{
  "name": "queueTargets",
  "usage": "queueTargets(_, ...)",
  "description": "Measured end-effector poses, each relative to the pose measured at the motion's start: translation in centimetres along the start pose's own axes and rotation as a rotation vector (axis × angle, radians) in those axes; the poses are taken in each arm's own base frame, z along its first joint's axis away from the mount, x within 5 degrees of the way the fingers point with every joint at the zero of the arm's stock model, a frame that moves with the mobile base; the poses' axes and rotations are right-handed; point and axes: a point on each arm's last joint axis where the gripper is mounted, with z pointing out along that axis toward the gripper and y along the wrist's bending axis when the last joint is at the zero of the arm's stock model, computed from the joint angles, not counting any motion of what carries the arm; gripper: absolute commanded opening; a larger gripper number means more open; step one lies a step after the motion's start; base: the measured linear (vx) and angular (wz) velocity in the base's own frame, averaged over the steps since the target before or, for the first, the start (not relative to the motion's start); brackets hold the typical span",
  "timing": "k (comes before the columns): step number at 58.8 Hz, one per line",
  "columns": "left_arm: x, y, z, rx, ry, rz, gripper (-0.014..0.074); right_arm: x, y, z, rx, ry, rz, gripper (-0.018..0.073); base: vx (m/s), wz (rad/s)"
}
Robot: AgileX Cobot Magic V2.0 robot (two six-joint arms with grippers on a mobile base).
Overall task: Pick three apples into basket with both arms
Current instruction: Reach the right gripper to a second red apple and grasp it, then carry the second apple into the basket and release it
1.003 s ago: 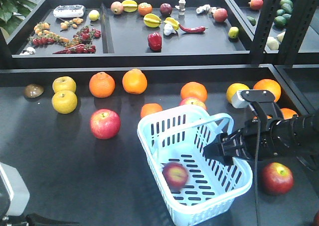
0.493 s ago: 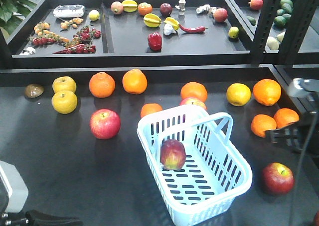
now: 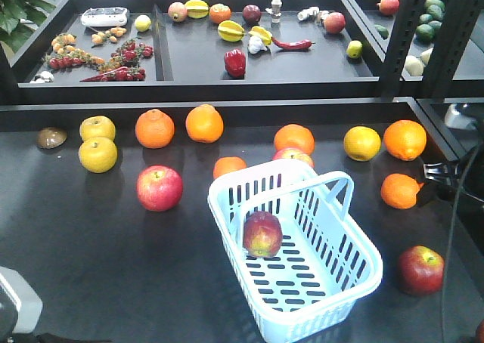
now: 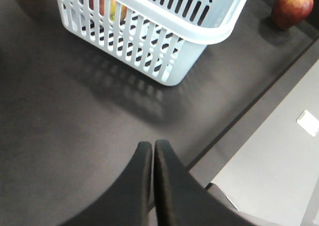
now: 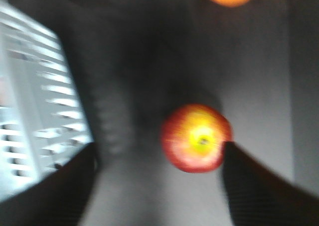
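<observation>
- One dark red apple lies inside the basket.
- A second apple sits on the surface. It is at 4 o'clock from the basket and not touching it.
- The right pincer is spread wide and holds nothing. Its blurry view shows the second apple between its fingers, near the middle.
- The left pincer is squeezed closed on nothing. The second apple is far off at 2 o'clock.
- The right arm is much nearer, so I think this is its job. The apple is round, with no long side to line up.
</observation>
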Motion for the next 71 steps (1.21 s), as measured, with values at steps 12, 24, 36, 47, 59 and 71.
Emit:
queueTargets(12,0.0,0.0,0.0,0.000,-0.001,-0.006,-0.0006,-1.0,-1.4,3.5,0.049,0.152,0.033,0.0721,0.00,0.00)
queueTargets(24,0.0,0.0,0.0,0.000,-0.002,-0.006,-0.0006,-0.8,-2.0,6.5,0.045,0.230,0.047,0.0673,0.00,0.00)
queueTargets(36,0.0,0.0,0.0,0.000,-0.002,-0.006,-0.0006,-0.5,-2.4,9.0,0.038,0.287,0.056,0.0616,0.00,0.00)
queueTargets(47,-0.1,0.0,0.0,-0.003,-0.008,-0.006,-0.0006,-0.1,-2.8,11.0,0.034,0.324,0.064,0.0585,0.00,0.00)
queueTargets(59,-0.1,0.0,0.0,-0.004,-0.009,-0.006,-0.0006,0.4,-3.0,12.8,0.025,0.372,0.075,0.0578,0.00,0.00)
queueTargets(71,-0.1,0.0,0.0,-0.005,-0.011,-0.006,-0.0006,0.4,-2.9,13.1,0.006,0.378,0.094,0.0435,0.00,0.00)
